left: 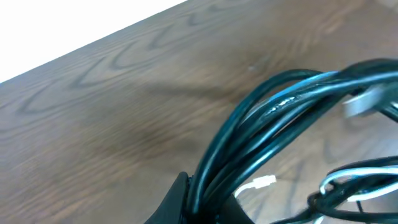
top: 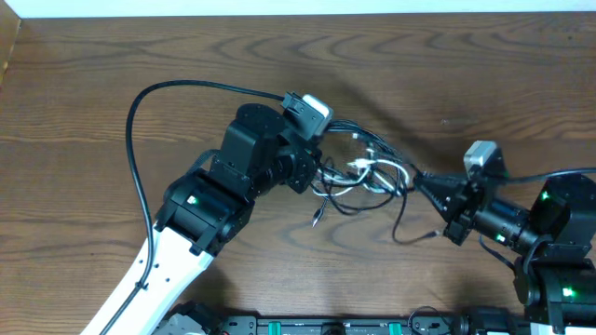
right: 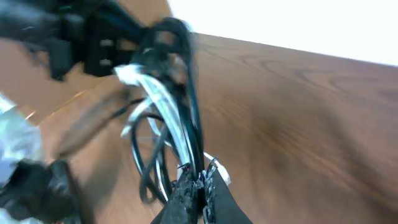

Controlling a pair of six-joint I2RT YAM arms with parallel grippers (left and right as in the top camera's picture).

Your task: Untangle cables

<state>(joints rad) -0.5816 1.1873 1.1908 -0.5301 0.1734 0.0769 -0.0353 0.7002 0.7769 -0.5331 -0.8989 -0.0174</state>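
- Cables (top: 361, 175): a knot of thin flexible cords, mostly black with one white, with small plugs at the ends. It hangs over mid-table, strung between the two grippers. It rides clear of the wood.
- Two free ends trail toward the near edge: a short black tail with a metal tip (top: 317, 220), and a longer black tail (top: 430, 234) curling below the right-hand tool.
- A small white plug (left: 264, 182) hangs on a cord in the bundle.
- Left gripper (left: 208, 202): clamped narrow on a thick bunch of black strands at the knot's left side. The strands arch up and off to the right.
- Right gripper (right: 200, 186): pinched tight on black and white strands at the knot's right edge. This view is blurred.
- Step in hand, as I judge it: drawing the knot apart.
- To do it well: pull slow and low, and stop if the white loops cinch. The left holds many strands at once, so a hard pull likely tightens the knot. A regrip on one strand would be better, working the free tails back through.
- Keep the thick black arm cable (top: 135, 140) out of it.
- Brown wood-grain table (top: 186, 65) lies underneath.
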